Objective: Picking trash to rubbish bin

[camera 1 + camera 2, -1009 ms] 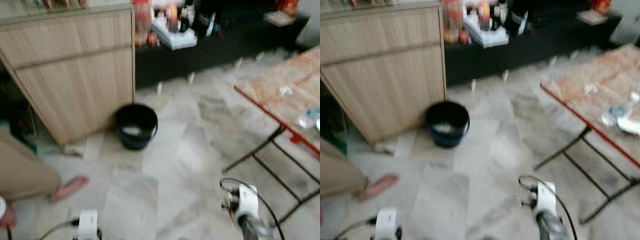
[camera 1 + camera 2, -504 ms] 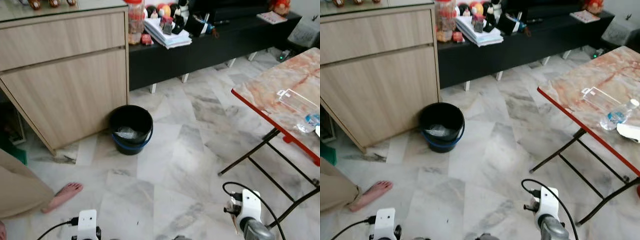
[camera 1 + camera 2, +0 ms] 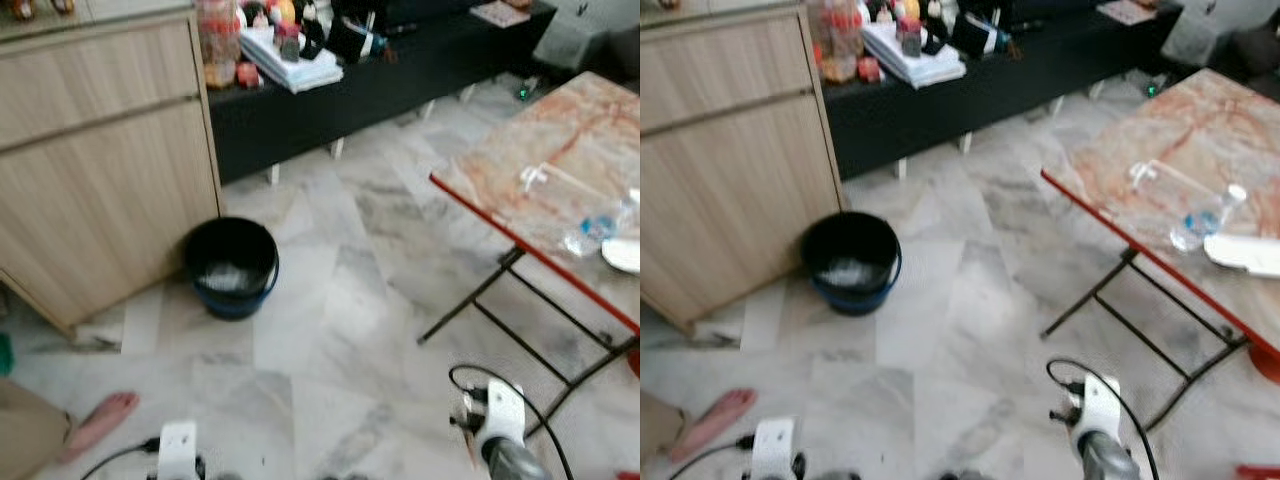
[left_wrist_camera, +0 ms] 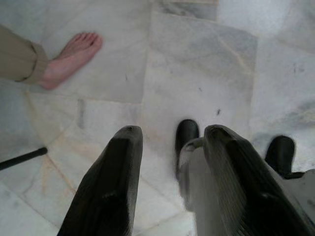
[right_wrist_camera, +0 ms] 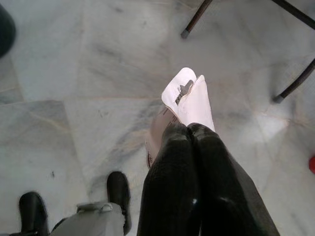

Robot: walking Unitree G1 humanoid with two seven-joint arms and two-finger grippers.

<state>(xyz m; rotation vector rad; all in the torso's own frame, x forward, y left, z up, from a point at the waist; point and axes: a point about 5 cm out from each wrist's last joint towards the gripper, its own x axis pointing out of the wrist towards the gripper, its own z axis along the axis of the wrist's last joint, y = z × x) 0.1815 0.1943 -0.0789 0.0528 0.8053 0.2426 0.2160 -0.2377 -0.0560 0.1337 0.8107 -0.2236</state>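
Observation:
A black rubbish bin (image 3: 230,268) with a blue band stands on the marble floor beside the wooden cabinet, with some pale trash inside it. In the right wrist view my right gripper (image 5: 190,131) is shut on a pale pink and white scrap of trash (image 5: 189,97), which sticks out past the fingertips over the floor. My left gripper (image 4: 170,142) hangs open above the floor with nothing between its fingers. Both arms sit low at the near edge, well short of the bin.
A folding table (image 3: 505,165) with a red rim and black legs stands at the right, carrying a plastic bottle (image 3: 1203,217) and a white plate (image 3: 1243,254). A person's bare foot (image 3: 97,422) rests at the near left. A wooden cabinet (image 3: 95,160) and black low bench (image 3: 400,80) line the back.
The whole scene has slid left and slightly down, so the camera has turned right; more of the table shows. Both arms hold the same low pose.

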